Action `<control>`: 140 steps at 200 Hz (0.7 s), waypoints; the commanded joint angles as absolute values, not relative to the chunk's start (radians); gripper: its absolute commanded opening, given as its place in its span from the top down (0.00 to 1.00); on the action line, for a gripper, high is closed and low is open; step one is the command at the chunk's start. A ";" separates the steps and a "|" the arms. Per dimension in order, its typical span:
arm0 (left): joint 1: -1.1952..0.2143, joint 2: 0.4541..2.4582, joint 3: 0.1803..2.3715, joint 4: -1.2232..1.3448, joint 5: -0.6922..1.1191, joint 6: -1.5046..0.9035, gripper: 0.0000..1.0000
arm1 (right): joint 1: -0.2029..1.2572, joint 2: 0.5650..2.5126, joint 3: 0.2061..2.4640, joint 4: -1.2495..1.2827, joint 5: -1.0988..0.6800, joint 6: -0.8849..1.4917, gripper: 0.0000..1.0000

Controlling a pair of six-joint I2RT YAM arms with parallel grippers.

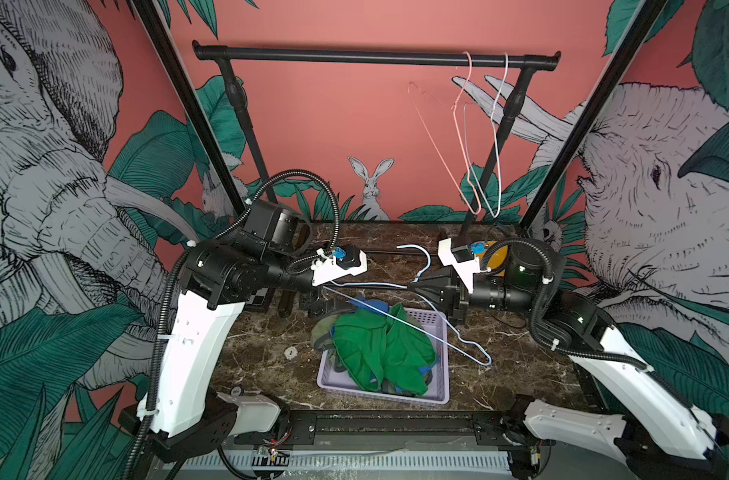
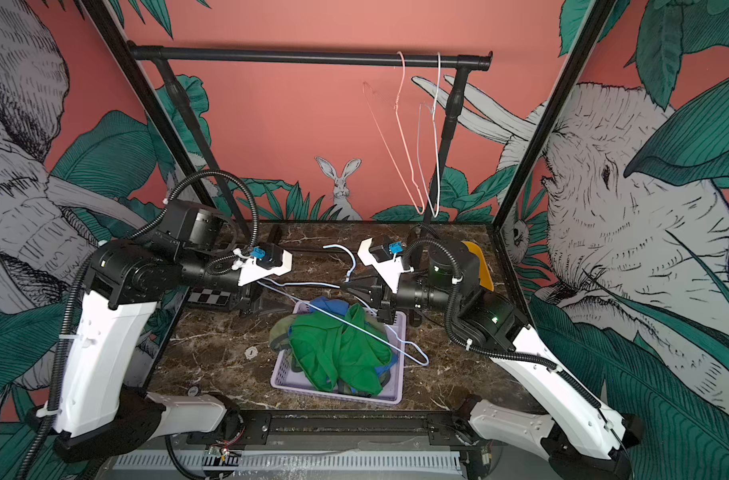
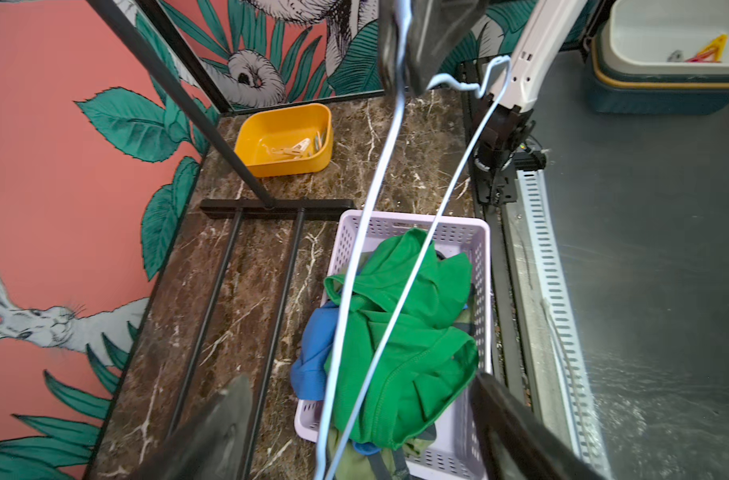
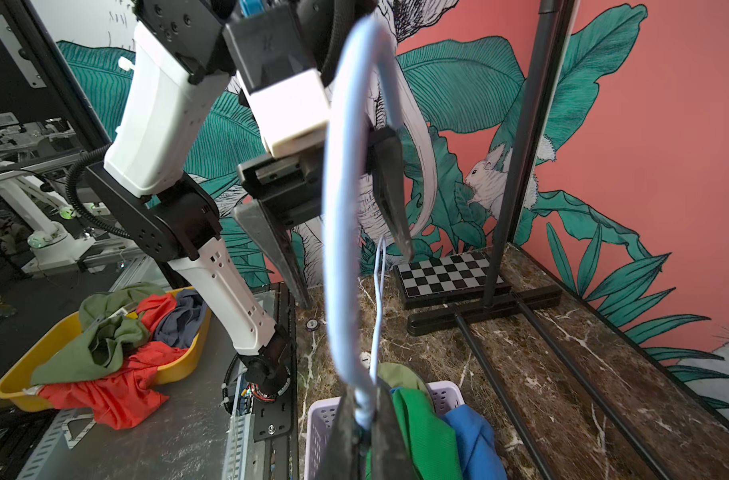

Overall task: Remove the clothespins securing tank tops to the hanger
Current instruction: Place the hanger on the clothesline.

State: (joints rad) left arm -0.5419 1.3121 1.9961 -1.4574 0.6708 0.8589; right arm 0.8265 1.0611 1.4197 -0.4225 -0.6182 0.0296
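My right gripper is shut on the neck of a pale blue wire hanger, held low over the table in both top views. My left gripper stands open at the hanger's far corner, its fingers wide on either side of the two wires without pinching them. The tank tops lie piled in a lavender basket: bright green on top, blue and olive under it. Pale clothespins lie in a yellow bin. I see none on the hanger.
A black garment rack spans the back, with a pink hanger and a white hanger on its rail. Its base bars run across the marble table. A checkerboard stands at the left post.
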 commanded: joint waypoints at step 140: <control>-0.543 1.299 1.933 -1.497 0.764 0.889 0.52 | 0.859 1.102 1.524 -0.443 -0.728 -0.017 1.00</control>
